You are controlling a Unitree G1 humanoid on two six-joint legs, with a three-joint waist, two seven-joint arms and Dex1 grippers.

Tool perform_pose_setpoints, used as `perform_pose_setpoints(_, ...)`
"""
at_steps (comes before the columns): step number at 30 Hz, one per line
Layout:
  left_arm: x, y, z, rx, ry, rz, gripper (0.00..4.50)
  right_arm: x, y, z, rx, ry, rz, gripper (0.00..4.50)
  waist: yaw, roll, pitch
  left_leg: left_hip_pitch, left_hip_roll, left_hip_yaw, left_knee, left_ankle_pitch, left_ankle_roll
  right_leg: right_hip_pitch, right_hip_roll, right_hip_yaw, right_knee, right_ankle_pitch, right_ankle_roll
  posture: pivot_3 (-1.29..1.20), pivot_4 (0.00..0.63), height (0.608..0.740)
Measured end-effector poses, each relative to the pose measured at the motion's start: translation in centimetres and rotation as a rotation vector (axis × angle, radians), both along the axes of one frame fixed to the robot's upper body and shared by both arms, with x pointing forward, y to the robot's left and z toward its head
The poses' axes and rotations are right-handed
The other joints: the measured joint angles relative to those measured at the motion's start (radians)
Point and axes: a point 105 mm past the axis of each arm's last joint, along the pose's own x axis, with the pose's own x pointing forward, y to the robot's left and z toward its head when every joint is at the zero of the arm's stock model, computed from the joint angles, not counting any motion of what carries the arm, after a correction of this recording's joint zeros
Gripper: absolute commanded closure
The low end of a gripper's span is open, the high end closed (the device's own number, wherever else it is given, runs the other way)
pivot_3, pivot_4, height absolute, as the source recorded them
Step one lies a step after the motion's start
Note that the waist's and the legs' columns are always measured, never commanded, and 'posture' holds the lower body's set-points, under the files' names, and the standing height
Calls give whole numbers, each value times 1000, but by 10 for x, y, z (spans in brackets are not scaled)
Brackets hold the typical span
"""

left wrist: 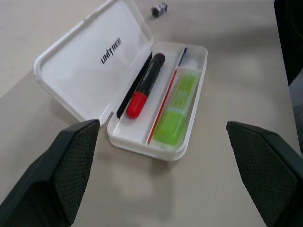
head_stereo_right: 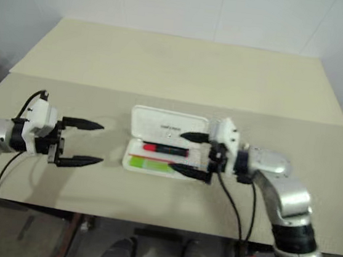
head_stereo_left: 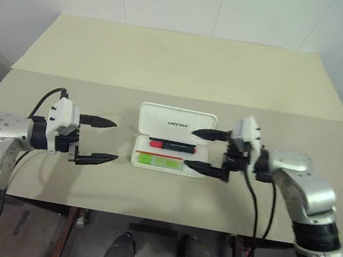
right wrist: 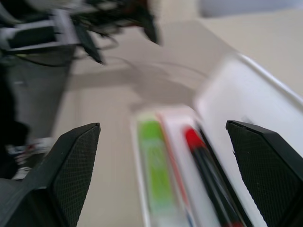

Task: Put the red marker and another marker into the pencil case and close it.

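**K:** Both end effectors sat level with the case. Left end effector [head_stereo_left: 98, 140] hung left of the pencil case [head_stereo_left: 175, 124], fingers spread wide, nothing in them. Right end effector [head_stereo_left: 208, 151] was at the case's right end, jaws also fully apart and empty, one finger over the lid edge, one at the tray's near corner.

**M:** Contents?

**K:** Red marker [left wrist: 145, 86] lay in the far slot beside the hinge, another marker [left wrist: 175, 113] in the near slot. Both were inside the tray. Case was mid tabletop [head_stereo_left: 166, 66], lid open and leaning away.

**M:** So closing was all that remained. Risks?

**K:** My read: the case is light plastic, so a one-sided push on the lid could slide or spin it instead of folding it. Right lower finger looked close to the tray rim and could clip it and tip the markers out. Marker proud of its slot would block the latch. Small dark object [left wrist: 159, 8] right of the case looked out of the way.
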Motion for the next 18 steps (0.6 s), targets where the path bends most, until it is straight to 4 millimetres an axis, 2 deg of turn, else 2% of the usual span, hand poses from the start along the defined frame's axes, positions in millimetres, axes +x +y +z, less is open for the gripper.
perform_pose_setpoints(3, -1, -1, -2, -12, 12, 6, 0, 16, -44, -1, -37, -10, -198, 12, -3, 0, 0, 0, 0, 1, 0, 0, 0, 0, 0, 0, -1, 0, 0, 0, 150, 740)
perform_pose_setpoints(6, 1, -3, -1, -26, 9, 9, 0, 30, -71, 0, -74, -59, -345, 12, -13, 0, 0, 1, 1, 2, 0, 0, 0, 0, 0, 1, -1, 0, 0, 0, 150, 740)
perform_pose_setpoints(9, 1, -5, -1, -35, 6, 7, 0, 44, -95, -9, -110, -55, -476, 12, -12, 0, 0, 1, 1, 3, 0, 0, 0, 0, 0, 2, -1, 0, 0, 0, 150, 740)
perform_pose_setpoints(14, 5, -18, 1, -56, -1, -40, 0, 59, -119, -35, -114, -12, -551, 12, -6, 0, 0, 1, 0, 3, 0, 0, 0, 0, 0, 2, -1, 0, 0, 0, 150, 740)
perform_pose_setpoints(18, 8, -21, 8, -55, -23, -52, 0, 68, -120, -48, -127, 16, -515, 12, -8, 0, 0, 1, 0, 3, 1, 0, 0, 0, 0, 2, -1, 1, 1, 0, 150, 740)
